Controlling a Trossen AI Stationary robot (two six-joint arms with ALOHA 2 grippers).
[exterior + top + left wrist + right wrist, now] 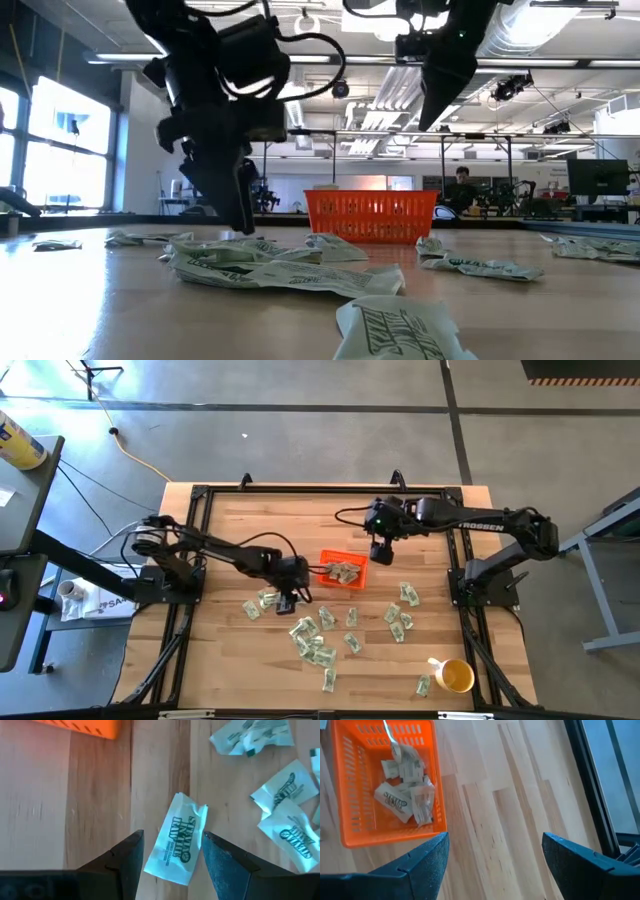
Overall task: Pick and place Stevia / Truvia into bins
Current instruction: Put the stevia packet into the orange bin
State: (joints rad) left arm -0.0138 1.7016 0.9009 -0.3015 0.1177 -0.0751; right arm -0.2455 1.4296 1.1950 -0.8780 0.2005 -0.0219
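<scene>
A wooden table (240, 520) seen from directly above, with two dark robot arms reaching in from either side. Near the centre of the frame sits a small orange bin (344, 571) holding several green-and-white sweetener packets (405, 795). Many more packets (318, 645) lie scattered flat across the lower middle of the frame, and a few others sit to the right, near a yellow mug (455, 676) in the lower right. The left gripper (290, 598) is just left of the bin and low over the table; in its wrist view its two fingers (125, 865) are spread apart with a single packet (177, 840) lying on the wood between their tips, not pinched. The right gripper (382, 552) hangs above the table just right of the bin, its fingers (427, 857) spread wide and holding nothing. In the low view, the bin stands mid-frame behind crumpled packets in the foreground.
</scene>
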